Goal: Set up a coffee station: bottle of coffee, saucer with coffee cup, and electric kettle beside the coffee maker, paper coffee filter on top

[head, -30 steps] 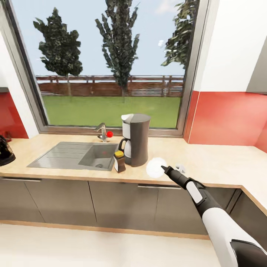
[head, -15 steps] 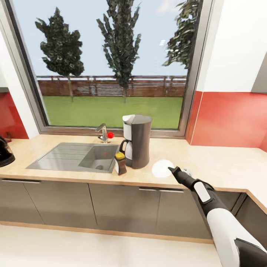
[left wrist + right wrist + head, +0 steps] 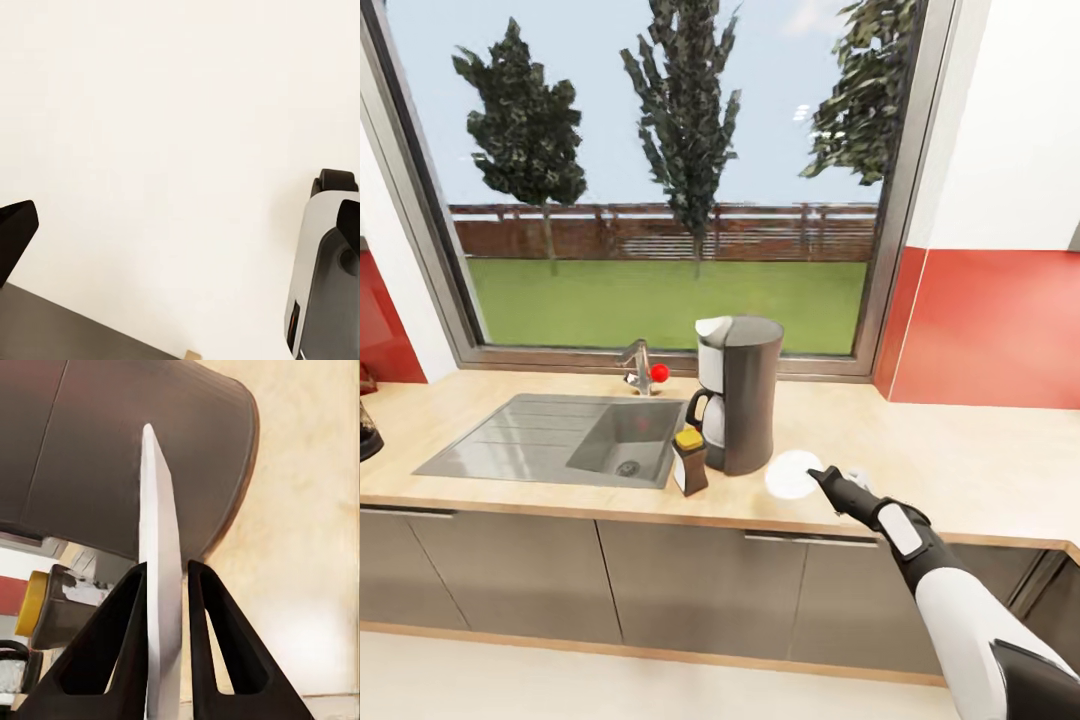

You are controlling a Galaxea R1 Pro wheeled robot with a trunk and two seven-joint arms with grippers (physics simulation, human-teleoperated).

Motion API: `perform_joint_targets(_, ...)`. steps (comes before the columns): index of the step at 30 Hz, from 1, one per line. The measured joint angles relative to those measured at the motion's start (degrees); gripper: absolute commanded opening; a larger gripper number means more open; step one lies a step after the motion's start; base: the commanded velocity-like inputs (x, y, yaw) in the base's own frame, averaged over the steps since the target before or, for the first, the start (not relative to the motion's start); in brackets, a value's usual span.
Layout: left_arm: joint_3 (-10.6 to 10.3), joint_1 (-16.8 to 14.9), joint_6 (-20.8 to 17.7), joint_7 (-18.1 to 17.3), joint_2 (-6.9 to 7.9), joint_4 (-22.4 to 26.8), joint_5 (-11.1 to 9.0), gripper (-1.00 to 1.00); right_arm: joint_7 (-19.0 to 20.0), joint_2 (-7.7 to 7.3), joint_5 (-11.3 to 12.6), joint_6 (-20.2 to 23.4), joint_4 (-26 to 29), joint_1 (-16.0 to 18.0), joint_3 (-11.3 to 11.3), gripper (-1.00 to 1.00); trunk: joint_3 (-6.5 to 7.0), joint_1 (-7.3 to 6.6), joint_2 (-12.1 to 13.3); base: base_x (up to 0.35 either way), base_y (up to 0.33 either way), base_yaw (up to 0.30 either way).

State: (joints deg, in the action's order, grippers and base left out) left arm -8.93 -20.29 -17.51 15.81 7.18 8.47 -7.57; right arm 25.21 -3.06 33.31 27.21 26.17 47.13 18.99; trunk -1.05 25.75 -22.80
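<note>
Saucer (image 3: 792, 474), small and white, is pinched by its rim in the right gripper (image 3: 818, 475) and sits low over the kitchen countertop (image 3: 960, 470), just to the right of the coffee maker (image 3: 742, 392). From the right wrist view the saucer (image 3: 160, 585) runs edge-on between the two dark fingers (image 3: 214, 637), which are closed tight on it with the coffee maker's (image 3: 112, 457) dark body close behind. To land it well, I'd say level the plate, lower it flat beside the machine without bumping it, then let go. The bottle of coffee (image 3: 689, 462) already stands on the machine's other side, by the sink (image 3: 510, 440). The left gripper (image 3: 180, 240), hanging over pale floor, is wide open.
</note>
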Motion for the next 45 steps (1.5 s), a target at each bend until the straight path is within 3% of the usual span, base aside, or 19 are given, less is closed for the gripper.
perform_joint_targets(20,0.02,0.00,0.01,-0.07,0.00,-0.09,0.00,1.00,-0.32,-0.97,0.00,-0.28,-7.26,0.01,0.02,-1.00,0.00,0.00,0.00,0.128,0.001,0.000)
perform_joint_targets(27,0.02,0.00,0.01,-0.07,0.00,-0.49,0.00,1.00,-0.68,-0.99,0.03,-0.30,-7.63,0.01,0.04,-1.00,0.00,-0.02,-0.01,0.101,0.000,0.000)
perform_joint_targets(33,0.02,0.00,0.02,-0.06,0.01,-0.92,0.00,1.00,-4.91,-0.98,0.08,-0.27,-7.64,0.01,-0.02,-1.00,0.00,0.00,0.00,0.061,0.000,0.000)
perform_joint_targets(45,-0.01,0.00,0.02,-0.06,0.09,-0.97,0.00,1.00,-5.33,-1.87,0.10,-0.27,-7.73,0.01,-0.07,-1.00,0.00,-0.02,-0.01,0.078,0.000,0.000)
